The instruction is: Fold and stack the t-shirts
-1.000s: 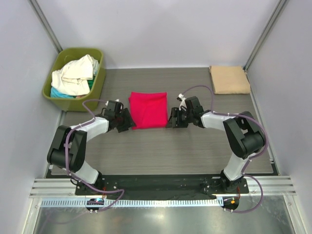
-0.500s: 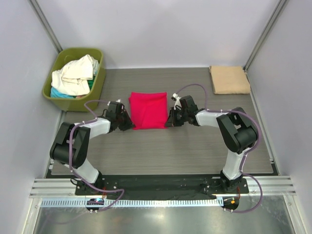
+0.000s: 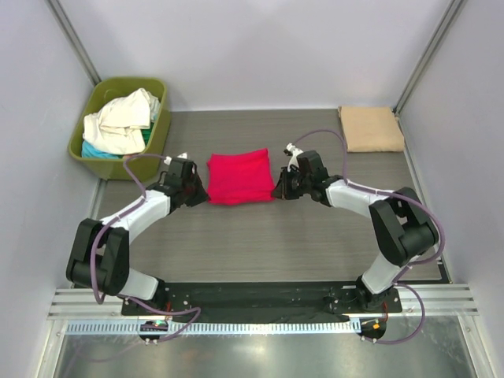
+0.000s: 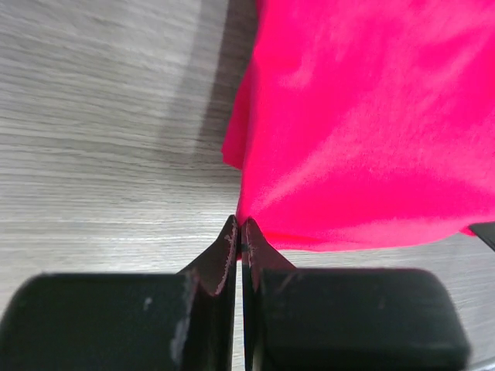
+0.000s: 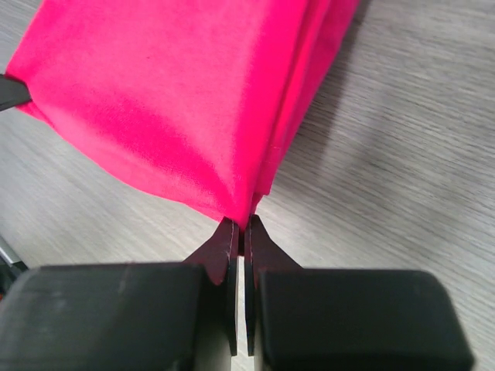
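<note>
Wrist views show the left gripper [image 4: 240,226] and right gripper [image 5: 240,224] pinched shut on corners of the red shirt [image 3: 239,177]. Only overhead shows the tan shirt [image 3: 372,128] and the tub [image 3: 110,167].

The red t-shirt [image 4: 363,116] ran past the top edge in both wrist views. From above, the teal shirt [image 3: 93,150] lay mostly buried under cream-white shirts [image 3: 122,118] in the olive tub [image 3: 106,167], its shape impossible to tell.
</note>
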### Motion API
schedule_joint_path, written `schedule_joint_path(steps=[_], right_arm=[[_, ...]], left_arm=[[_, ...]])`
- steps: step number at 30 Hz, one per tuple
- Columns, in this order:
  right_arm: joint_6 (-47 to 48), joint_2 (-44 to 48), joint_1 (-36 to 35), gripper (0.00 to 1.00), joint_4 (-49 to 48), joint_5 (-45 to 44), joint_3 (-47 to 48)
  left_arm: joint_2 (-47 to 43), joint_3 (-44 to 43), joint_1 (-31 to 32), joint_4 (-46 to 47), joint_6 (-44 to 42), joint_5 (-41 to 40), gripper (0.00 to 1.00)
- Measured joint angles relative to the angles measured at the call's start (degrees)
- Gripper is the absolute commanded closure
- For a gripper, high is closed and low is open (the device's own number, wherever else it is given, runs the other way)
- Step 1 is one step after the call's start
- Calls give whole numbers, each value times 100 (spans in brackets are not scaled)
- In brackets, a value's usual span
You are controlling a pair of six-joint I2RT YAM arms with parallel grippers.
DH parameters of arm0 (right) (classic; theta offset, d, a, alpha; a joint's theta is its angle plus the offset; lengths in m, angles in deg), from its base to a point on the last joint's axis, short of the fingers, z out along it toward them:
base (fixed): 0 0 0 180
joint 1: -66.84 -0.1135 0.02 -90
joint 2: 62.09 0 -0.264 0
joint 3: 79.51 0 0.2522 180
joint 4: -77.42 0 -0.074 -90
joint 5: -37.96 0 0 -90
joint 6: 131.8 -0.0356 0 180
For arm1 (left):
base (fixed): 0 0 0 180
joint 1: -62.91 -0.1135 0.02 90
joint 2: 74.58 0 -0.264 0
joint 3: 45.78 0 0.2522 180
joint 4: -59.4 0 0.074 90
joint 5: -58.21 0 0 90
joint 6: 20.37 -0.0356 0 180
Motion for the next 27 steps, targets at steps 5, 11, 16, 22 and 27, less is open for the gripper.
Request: schedule_joint_path(steps=[5,11,16,22,27], right_arm=[[-9,238,-9,99,-17,2,-144],[-44,234,-103,27,157,46,-431],[-74,302,-162,0,389,-55,-509],[-162,369,63,0,629,17,-11],[-197,-424,442,0,487,127,1220]], left_arm=[[-109,-46,22,-136,2,-153,100],[-48,-44,-24,-496,-87,-192,43],[-402,-63,-57,-1209,-20,-177,22],[-1523,-1204,-55,-2664,-369,-160,13],[-2199,-1871,-55,-3200,-931,-597,13]])
